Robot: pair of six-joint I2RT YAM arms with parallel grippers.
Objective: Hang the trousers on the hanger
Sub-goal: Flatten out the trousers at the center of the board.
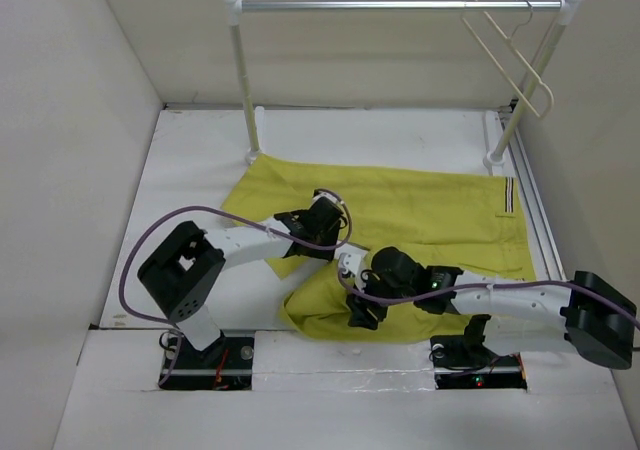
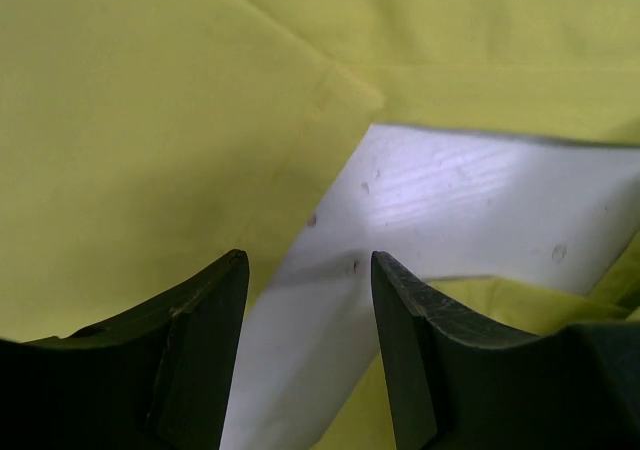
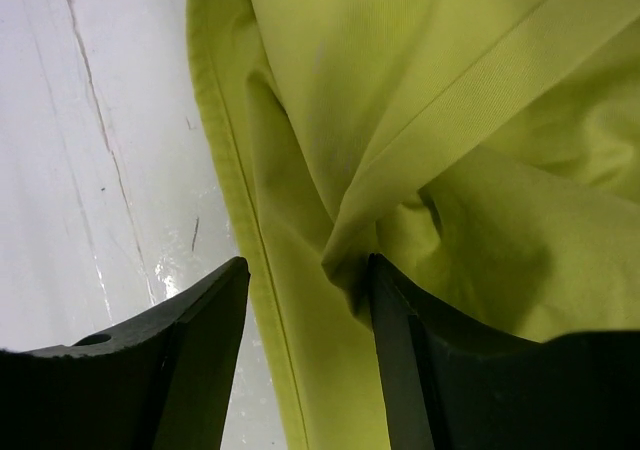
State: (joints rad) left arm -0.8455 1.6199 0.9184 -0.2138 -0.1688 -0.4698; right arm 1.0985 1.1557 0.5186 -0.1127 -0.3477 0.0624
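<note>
The trousers (image 1: pixel 420 215) were laid flat across the middle of the table (image 1: pixel 190 170), with the waistband and its striped tab (image 1: pixel 508 198) turned toward the right post of the rail (image 1: pixel 400 6) and the legs spread leftward. The near leg was bunched into folds at the front edge.

The hanger (image 1: pixel 510 55) was hung by its hook at the right end of the rail, well apart from the cloth, so nothing had yet been threaded over its bar.

The left gripper (image 2: pixel 308 270) was held low with its jaws apart over the bare wedge of table between the two legs. The right gripper (image 3: pixel 308 275) was likewise parted, straddling the hemmed edge of the bunched leg, a fold touching one finger. Neither was clamped on anything; both were judged to be poised for gathering the legs.
</note>
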